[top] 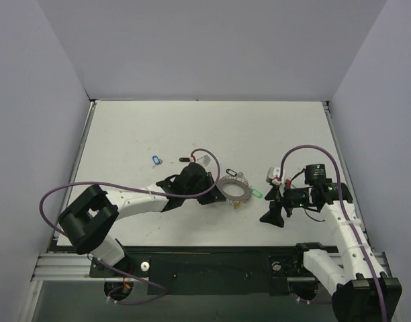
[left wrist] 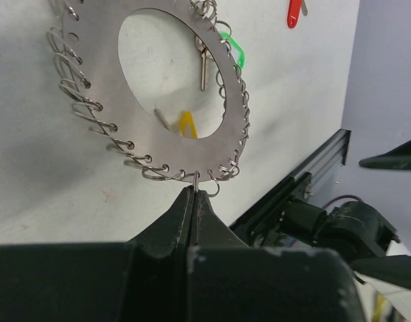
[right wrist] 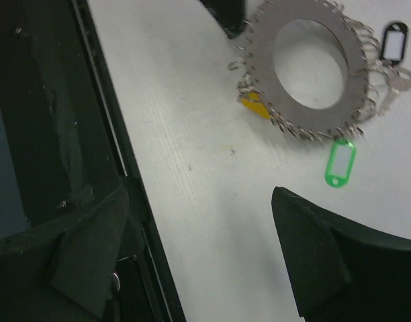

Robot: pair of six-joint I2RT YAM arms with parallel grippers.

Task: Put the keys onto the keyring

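Step in hand: briefly gripping the keyring (left wrist: 168, 153) to move it, then letting go. My L gripper (left wrist: 194, 193) has its fingers pressed together, pinching one small wire loop on the ring's rim, on its left side in the top view. The ring sits mid-table, between my two arms. It looks tilted off the table (top: 125, 134) in the L wrist view, but I can't tell for sure.

My R gripper (right wrist: 205, 248) is spread wide and holds nothing. It hangs to the right of the ring, apart from it.

The green key (right wrist: 340, 163) lies just beside the rim on the R gripper's side, and I can't tell if it's hooked on. The yellow key (right wrist: 254, 104) pokes out from under the rim. The black-tag key (right wrist: 395, 41) touches the loops on the rim, and a bare metal key (left wrist: 202, 67) hangs at the rim too. The red key (left wrist: 295, 12) lies loose, right of the ring. The blue key (top: 156, 160) lies loose, far left and well apart.

Progress: early to mid, my guess. At least 2 keys aren't on.

Next: R gripper goes for a loose key, prob. red or green since they're nearest. It needs a fine pinch on the tag, then the key's eye threaded onto a wire loop while the ring is kept still. The loops are tiny, so alignment is the hard bit.
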